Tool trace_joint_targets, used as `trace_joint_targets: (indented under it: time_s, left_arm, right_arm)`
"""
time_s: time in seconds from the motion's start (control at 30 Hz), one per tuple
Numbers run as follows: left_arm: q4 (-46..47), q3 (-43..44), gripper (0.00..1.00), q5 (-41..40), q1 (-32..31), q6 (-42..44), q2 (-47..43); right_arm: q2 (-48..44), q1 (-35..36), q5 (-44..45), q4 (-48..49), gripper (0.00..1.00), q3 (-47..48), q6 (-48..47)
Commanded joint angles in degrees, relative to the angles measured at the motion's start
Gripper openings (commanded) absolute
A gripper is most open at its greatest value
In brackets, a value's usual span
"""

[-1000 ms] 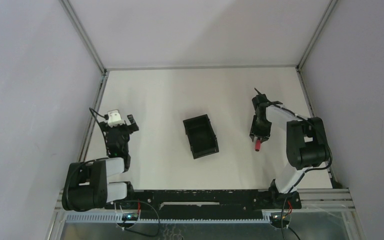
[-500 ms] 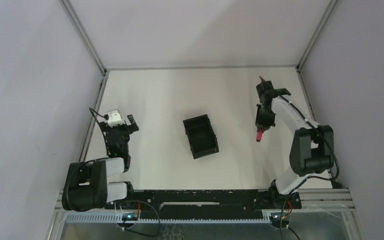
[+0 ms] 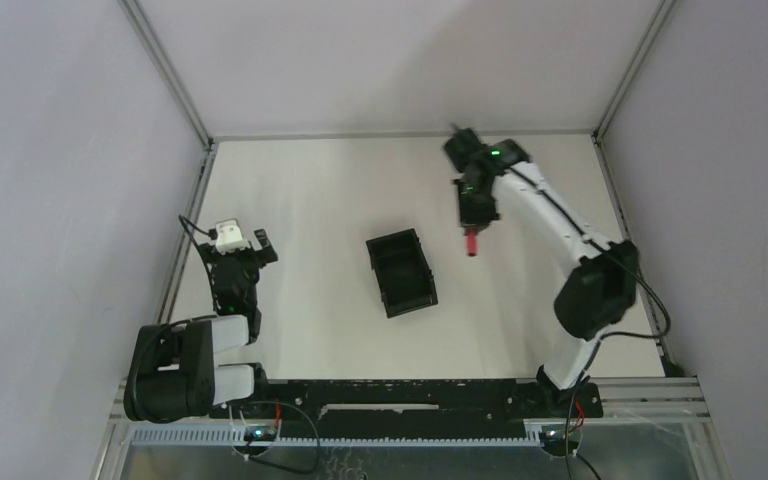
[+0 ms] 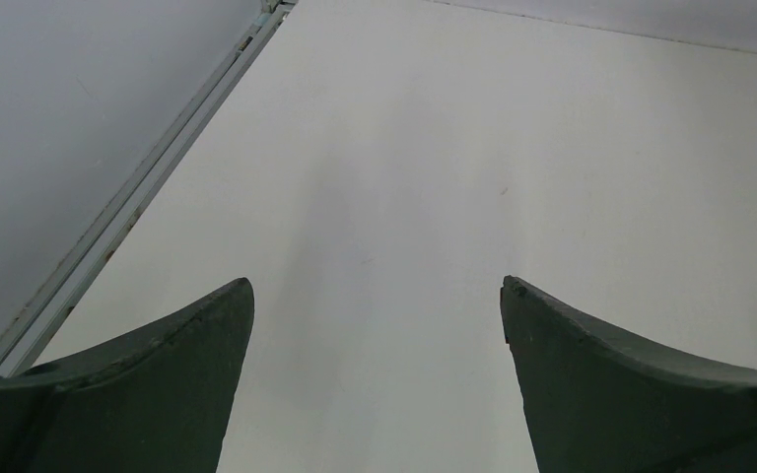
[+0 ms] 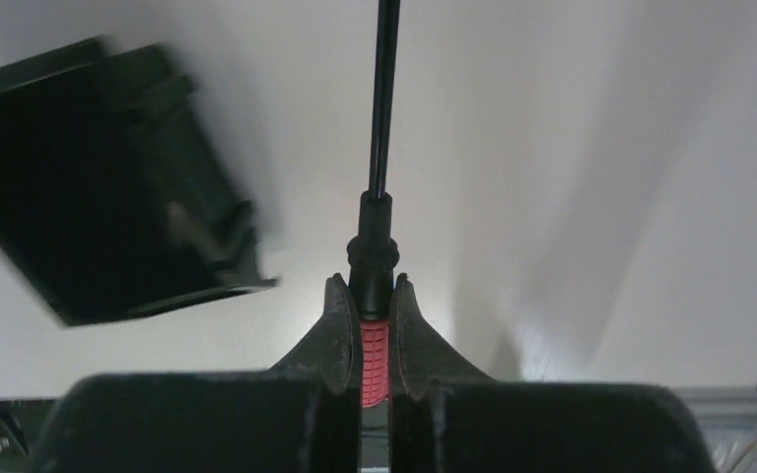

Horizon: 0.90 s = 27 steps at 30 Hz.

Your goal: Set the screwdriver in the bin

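Right fingers pinch the red handle of the screwdriver, with its black shaft pointing out ahead of them. In the top view the screwdriver sits right of the bin, apart from it. Left fingers are spread over the white counter at the left side, far from the bin.

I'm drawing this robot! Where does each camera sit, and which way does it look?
Top camera: above and behind, looking down on the white table, small black rectangular plastic bin, left arm and right arm.
Left wrist camera: on the left arm, facing forward over the table; its open left tool shows.
Right wrist camera: on the right arm, looking along the right tool, shut on the small red-handled, black-shafted screwdriver.
Shared: top and right wrist views both show the bin and screwdriver.
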Motion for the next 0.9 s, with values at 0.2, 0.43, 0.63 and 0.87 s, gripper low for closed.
trace_joint_targets:
  time_s: [0.2, 0.43, 0.63, 0.87]
  left_arm:
    - [1.8, 2.1, 1.00, -0.4, -0.3, 1.0, -0.5]
    - [1.8, 2.0, 1.00, -0.4, -0.2, 0.9, -0.5]
    - [1.8, 2.0, 1.00, -0.4, -0.2, 0.9, -0.5]
    - [1.8, 2.1, 1.00, -0.4, -0.2, 0.9, -0.5]
  right_arm:
    - [13.0, 20.5, -2.9, -0.6, 0.00, 19.3, -5.3]
    - [9.9, 24.7, -0.8, 14.4, 0.00, 5.7, -17.6]
    - [11.8, 25.6, -0.3, 20.8, 0.00, -3.1, -20.0]
    - [16.5, 25.8, -0.5, 24.4, 0.00, -4.9, -20.0]
